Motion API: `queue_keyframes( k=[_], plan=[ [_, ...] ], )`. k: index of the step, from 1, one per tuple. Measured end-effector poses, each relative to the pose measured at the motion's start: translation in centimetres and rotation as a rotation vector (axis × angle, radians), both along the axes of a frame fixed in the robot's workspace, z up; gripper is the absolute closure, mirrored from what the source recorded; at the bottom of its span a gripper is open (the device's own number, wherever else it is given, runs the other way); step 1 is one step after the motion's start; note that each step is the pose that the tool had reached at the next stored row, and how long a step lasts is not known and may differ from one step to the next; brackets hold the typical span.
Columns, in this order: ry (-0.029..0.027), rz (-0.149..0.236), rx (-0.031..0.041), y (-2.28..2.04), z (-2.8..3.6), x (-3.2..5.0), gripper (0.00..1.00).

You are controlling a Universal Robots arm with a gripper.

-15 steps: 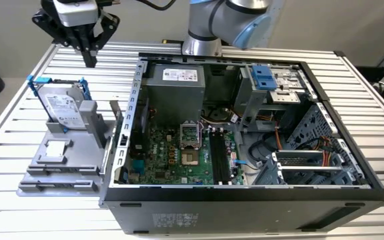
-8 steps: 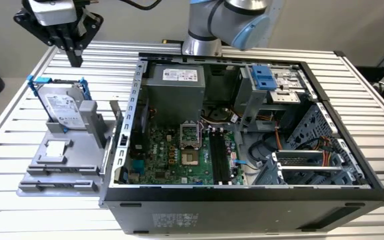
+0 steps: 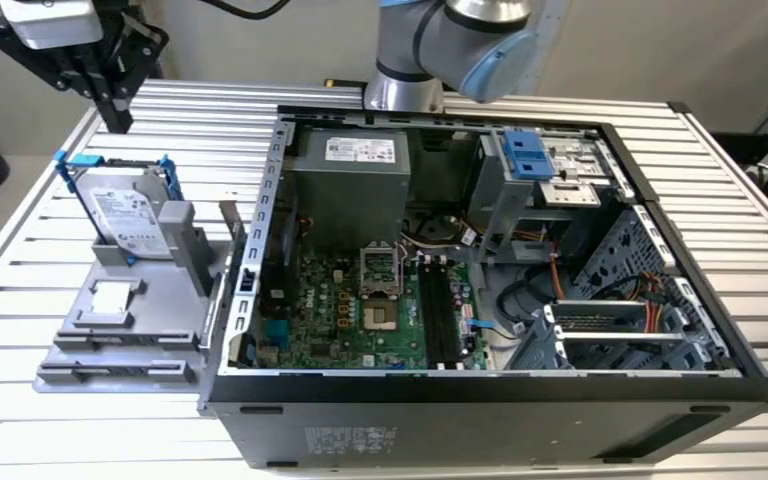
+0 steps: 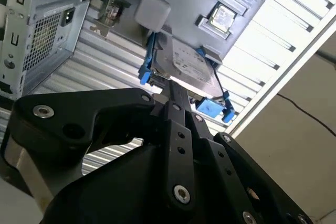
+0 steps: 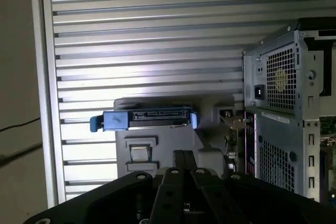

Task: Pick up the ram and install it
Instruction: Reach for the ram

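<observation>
In the exterior view my gripper [image 3: 116, 124] hangs at the upper left, over the slatted table behind the grey fixture [image 3: 117, 345]. Its black fingers are shut with nothing between them, as both wrist views also show [image 4: 172, 85] [image 5: 184, 155]. An expansion card with a metal bracket stands on edge at the fixture's side next to the open computer case [image 3: 491, 400]. It is some way below and to the exterior view's right of the gripper. The long black slots [image 3: 440, 312] on the green motherboard [image 3: 331, 320] lie inside the case.
A silver-labelled hard drive [image 3: 131, 215] [image 4: 191, 66] [image 5: 149, 119] in a blue-handled frame stands upright on the fixture, directly below the gripper. A small square chip [image 3: 113, 295] lies on the fixture. The case's metal wall [image 5: 278, 103] rises close by.
</observation>
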State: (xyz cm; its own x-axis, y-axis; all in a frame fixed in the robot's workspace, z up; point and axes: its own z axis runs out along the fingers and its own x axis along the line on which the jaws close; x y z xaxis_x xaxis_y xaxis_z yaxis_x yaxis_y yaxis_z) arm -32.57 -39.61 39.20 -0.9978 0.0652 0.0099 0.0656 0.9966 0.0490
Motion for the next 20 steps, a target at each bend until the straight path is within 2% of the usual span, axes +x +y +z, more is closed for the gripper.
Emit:
queue_keyframes(
  k=[2, 5, 6, 10, 20],
  plan=[
    [0.0000, 0.000, 0.0000, 0.02, 0.00, -0.35, 1.00],
    [0.0001, 0.000, -0.0001, -0.02, 0.00, -0.36, 1.00],
    [0.0001, 0.000, 0.0000, -0.22, 0.00, -0.38, 1.00],
    [0.0000, 0.000, 0.0000, -1.77, 0.00, -0.40, 1.00],
    [0.0000, 0.000, 0.0000, -6.14, -0.06, -0.91, 1.00]
  ],
)
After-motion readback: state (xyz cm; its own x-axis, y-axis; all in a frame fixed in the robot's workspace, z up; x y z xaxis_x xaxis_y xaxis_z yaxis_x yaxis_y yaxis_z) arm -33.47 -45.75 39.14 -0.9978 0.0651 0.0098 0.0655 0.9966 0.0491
